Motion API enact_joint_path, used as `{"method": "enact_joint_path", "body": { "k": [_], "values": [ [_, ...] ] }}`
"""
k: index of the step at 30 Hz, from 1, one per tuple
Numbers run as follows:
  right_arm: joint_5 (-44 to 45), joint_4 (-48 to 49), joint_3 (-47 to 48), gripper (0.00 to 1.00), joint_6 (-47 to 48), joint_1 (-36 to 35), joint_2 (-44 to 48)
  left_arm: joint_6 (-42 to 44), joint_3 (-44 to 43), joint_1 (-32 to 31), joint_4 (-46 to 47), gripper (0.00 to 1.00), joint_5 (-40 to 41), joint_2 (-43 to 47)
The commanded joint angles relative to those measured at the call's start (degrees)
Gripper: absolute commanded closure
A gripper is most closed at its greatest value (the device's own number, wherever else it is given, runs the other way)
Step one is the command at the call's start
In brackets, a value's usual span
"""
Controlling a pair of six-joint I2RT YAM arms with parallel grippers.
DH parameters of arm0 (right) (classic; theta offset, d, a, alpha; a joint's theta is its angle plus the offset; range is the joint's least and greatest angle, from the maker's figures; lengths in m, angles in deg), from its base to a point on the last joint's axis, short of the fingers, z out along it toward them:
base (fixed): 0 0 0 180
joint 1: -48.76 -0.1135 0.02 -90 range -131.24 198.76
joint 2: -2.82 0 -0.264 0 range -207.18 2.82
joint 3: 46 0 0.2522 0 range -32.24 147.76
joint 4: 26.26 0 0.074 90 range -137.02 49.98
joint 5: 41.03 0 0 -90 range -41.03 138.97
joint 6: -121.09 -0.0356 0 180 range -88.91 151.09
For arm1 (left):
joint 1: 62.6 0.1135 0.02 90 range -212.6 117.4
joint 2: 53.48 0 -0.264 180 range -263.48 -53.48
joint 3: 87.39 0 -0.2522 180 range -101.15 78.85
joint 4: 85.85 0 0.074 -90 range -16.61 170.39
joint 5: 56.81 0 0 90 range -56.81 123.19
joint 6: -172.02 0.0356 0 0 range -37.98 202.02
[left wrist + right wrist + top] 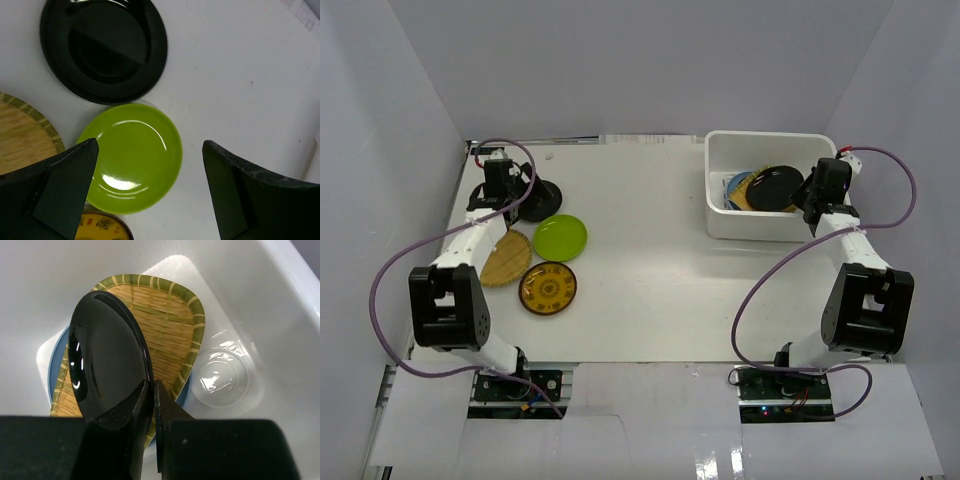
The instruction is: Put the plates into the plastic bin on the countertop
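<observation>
My right gripper [813,197] [151,390] is inside the white plastic bin [760,138] [60,270], shut on the rim of a glossy black plate [775,187] [105,365] held tilted on edge. Under it lie a woven bamboo plate [162,322] and a light blue plate [52,375]. My left gripper [508,196] [149,145] is open and empty, hovering over a lime green plate [560,237] [132,157]. Beside it on the countertop [650,260] are a second black plate [543,197] [104,47], a bamboo plate [507,258] [22,135] and a yellow patterned plate [548,288] [102,230].
A clear plastic dish [220,375] lies in the bin's corner next to the bamboo plate. Pale grey walls [410,120] enclose the table on three sides. The bin stands at the back right, the loose plates at the left.
</observation>
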Motion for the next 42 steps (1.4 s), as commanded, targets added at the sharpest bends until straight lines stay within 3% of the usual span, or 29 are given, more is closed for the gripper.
{"method": "enact_joint_path", "body": {
  "k": [1, 3, 4, 7, 8, 16, 25, 29, 35, 36, 40, 42],
  "values": [
    [-2.6, 2.0, 3.3, 0.83, 1.0, 0.2, -0.4, 0.1, -4.6, 4.2, -0.5, 0.05, 1.2, -5.3],
    [-4.6, 1.8, 4.4, 0.64, 1.2, 0.3, -0.9, 0.2, -6.5, 6.5, -0.8, 0.08, 1.2, -9.3],
    [-6.1, 1.8, 4.7, 0.48, 1.2, 0.3, -0.8, 0.0, -7.0, 7.5, -0.5, 0.09, 0.6, -10.5],
    [-11.1, 1.8, 4.8, 0.27, 0.8, 0.2, 2.7, -0.6, -8.7, 12.1, 0.1, 0.13, -3.7, -15.0],
    [-13.8, 1.8, 4.7, 0.26, 0.6, 0.2, 3.5, -0.8, -9.1, 13.0, 0.3, 0.14, -5.0, -16.1],
    [-28.5, 8.3, -3.3, 0.30, -1.5, -3.8, 15.5, 0.7, -12.9, 18.3, 6.6, 0.21, -17.3, -24.4],
    [-28.3, 11.8, -12.3, 0.40, -0.9, -19.1, 20.5, 1.7, -18.2, 19.1, 8.1, 0.31, -20.9, -32.1],
    [-28.4, 12.7, -13.6, 0.42, -1.5, -21.9, 21.1, 1.5, -18.6, 19.2, 8.8, 0.44, -21.7, -34.2],
    [-28.2, 13.6, -14.1, 0.43, -2.3, -26.5, 20.9, -0.1, -16.3, 19.3, 12.0, 0.88, -23.0, -34.6],
    [-27.9, 13.6, -14.0, 0.43, -2.3, -27.4, 20.3, -0.5, -15.7, 19.3, 13.0, 1.00, -22.9, -34.2],
    [-27.7, 14.2, -13.3, 0.42, -2.6, -31.8, 17.6, -3.5, -12.5, 20.2, 16.3, 1.00, -23.6, -29.9],
    [-28.2, 14.6, -12.1, 0.36, -2.6, -33.3, 15.4, -4.8, -11.5, 20.3, 19.1, 1.00, -24.1, -27.3]
  ]
}}
